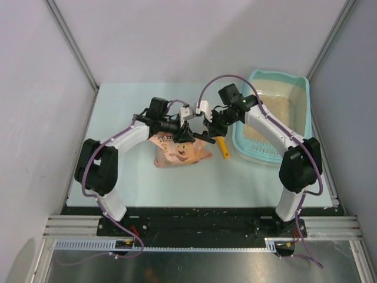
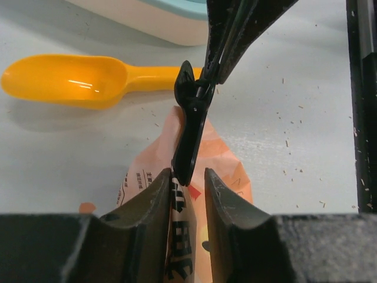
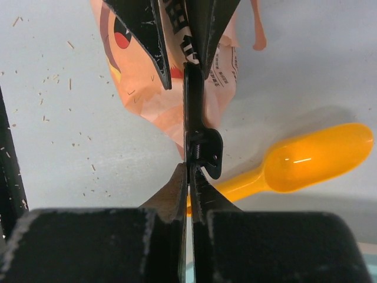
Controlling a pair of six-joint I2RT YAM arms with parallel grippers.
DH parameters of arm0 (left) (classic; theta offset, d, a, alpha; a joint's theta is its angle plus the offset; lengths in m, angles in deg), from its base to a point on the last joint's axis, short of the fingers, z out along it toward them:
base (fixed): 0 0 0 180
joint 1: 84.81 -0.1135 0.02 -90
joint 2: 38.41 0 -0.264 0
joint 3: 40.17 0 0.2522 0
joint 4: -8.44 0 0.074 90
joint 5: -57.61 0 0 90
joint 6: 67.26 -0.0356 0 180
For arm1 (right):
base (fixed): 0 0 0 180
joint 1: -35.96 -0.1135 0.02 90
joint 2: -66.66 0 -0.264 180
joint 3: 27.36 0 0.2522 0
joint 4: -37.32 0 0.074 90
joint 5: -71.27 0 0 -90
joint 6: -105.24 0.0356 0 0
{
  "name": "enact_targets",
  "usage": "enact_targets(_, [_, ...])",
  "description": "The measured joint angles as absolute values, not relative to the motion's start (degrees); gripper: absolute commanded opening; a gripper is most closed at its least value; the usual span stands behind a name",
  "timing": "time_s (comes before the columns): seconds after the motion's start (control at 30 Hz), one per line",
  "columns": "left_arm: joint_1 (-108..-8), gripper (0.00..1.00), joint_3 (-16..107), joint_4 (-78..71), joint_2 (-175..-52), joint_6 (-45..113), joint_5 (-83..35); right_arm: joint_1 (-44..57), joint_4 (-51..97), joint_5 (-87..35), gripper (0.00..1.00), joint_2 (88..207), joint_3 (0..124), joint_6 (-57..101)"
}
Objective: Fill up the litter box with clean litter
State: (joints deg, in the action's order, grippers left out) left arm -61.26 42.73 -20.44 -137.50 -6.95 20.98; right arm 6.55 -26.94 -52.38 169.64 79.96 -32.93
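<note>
From above we can barely see where the arms meet, because both wrists crowd over it. Up close, the right pincer [image 3: 189,171] is clamped tight on one end of the black bag clip [image 3: 194,118]. The left pincer [image 2: 188,174] has its fingers apart on either side of the clip's other end, over the pink-orange bag [image 2: 227,171], whose print is cut off by the frame. The orange scoop [image 2: 70,79] lies just beside it on the table [image 1: 118,106]. The litter box [image 1: 297,79] sits far right with clean litter [image 1: 274,112] inside — the right arm [image 1: 271,127] hides its near-right corner.
</note>
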Motion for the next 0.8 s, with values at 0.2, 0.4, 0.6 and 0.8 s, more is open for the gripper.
enact_targets(0.2, [-61.54,0.15,43.24,-20.65,-138.04,-5.95,22.2,6.18,-26.0,-52.32,0.0,169.73,79.72,-31.57])
enact_targets(0.4, [-61.82,0.0,43.59,-20.94,-138.98,-4.55,23.51,6.07,-25.78,-52.14,0.0,169.75,78.93,-31.29])
enact_targets(0.6, [-61.85,0.0,43.61,-20.96,-139.33,-4.13,24.12,6.77,-25.43,-53.12,0.39,169.75,78.4,-30.72])
enact_targets(0.8, [-61.8,0.0,43.61,-21.0,-139.33,-4.16,24.43,12.3,-28.49,-60.99,0.6,169.75,78.58,-33.82])
